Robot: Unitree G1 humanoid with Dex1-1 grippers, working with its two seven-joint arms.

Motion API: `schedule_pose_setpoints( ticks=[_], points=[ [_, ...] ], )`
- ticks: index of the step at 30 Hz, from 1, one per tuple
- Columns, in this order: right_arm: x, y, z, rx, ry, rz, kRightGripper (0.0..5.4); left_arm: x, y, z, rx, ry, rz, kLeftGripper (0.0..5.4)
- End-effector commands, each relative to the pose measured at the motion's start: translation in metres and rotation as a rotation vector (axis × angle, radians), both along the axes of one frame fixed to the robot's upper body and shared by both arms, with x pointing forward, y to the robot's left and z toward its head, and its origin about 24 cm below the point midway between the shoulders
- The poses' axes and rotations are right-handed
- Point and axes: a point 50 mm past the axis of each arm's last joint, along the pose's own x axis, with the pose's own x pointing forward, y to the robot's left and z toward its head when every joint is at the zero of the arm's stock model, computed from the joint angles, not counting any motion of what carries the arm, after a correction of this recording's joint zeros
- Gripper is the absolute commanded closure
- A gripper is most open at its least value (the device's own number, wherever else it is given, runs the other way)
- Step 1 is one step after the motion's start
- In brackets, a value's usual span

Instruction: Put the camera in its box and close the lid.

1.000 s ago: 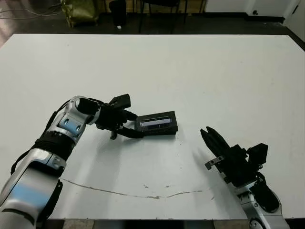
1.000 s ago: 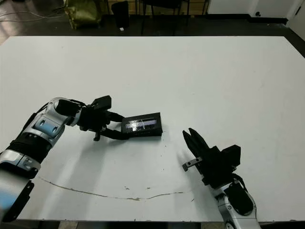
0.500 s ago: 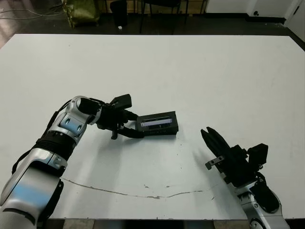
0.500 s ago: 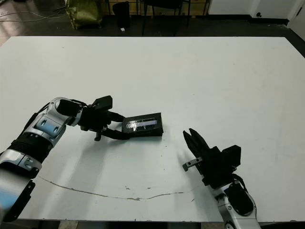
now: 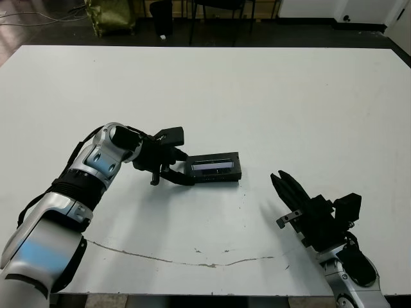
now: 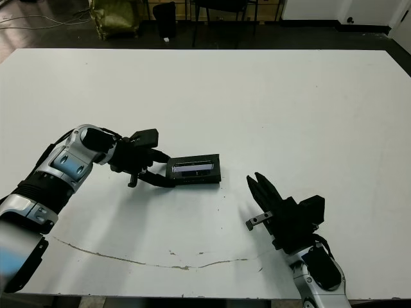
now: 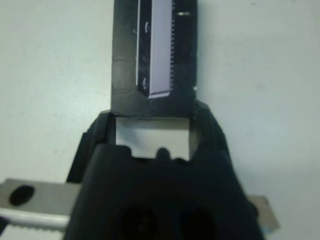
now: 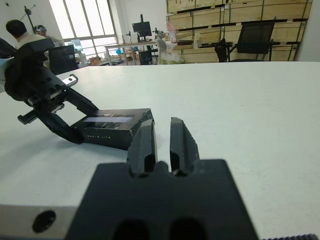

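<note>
Box (image 5: 216, 168) w/ lid (image 5: 212, 165) on sits mid-table; left gripper (image 5: 182, 168) clamped on its left end. Right gripper (image 5: 282, 185) near-right, apart from box, fingers together.

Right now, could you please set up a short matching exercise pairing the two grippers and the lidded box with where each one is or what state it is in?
Things:
1. left gripper
2. right gripper
3. lid
4. table

States:
A. white, with a thin crack line near the front edge
B. fingers together, apart from the box
C. at the box's end, a finger on each side
D. sits on the box, pale strip up

Pairs: 1-C, 2-B, 3-D, 4-A
</note>
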Motion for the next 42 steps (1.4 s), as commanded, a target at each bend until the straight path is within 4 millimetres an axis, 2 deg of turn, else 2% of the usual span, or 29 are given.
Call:
schedule_pose_setpoints(
  ticks=[1, 17, 28, 42],
  points=[
    [-0.0014, -0.0023, -0.0055, -0.006, 0.037, -0.009, 5.4, -0.0032, -0.0146, -0.0037, 0.03, 0.015, -0.059, 3.62],
    [-0.0018, -0.0015, -0.0061, -0.009, 0.033, -0.003, 5.4, -0.0051, -0.0113, -0.0097, 0.083, 0.014, -0.064, 3.62],
    [-0.0024, -0.0006, -0.0063, 0.003, 0.032, -0.002, 5.4, -0.0048, -0.0118, -0.0111, 0.017, 0.036, -0.006, 3.62],
    [-0.0038, 0.0005, -0.0047, -0.002, 0.043, -0.01, 5.4, -0.0061, -0.0074, -0.0103, 0.01, 0.023, -0.064, 0.33]
  ],
)
